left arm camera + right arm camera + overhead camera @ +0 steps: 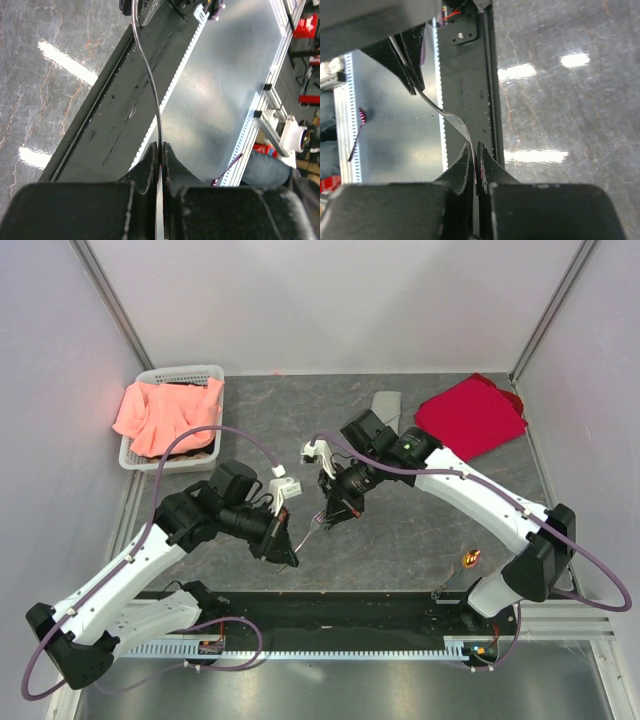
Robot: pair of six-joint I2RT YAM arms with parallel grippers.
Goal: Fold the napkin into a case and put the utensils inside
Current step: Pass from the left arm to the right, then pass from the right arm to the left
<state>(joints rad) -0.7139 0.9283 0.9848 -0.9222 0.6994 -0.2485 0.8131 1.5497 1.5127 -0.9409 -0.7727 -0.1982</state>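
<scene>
Napkin (387, 403) lies at 1 o'clock just beside the red cloth (470, 415), partly behind the right arm, so I can't tell if the case is finished; nothing is inside it yet. Left gripper (161, 150) and right gripper (474, 150) both clamp the held utensil (310, 532) at centre, and a spare utensil (462, 570) lies at 5 o'clock. No readable writing.

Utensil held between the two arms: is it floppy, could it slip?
Probably stiff: the utensil bridges the gap between the left fingers and right fingers without drooping. Likely light, being so thin. Its shiny metal looks slippery, so it might pivot or slide.
</scene>
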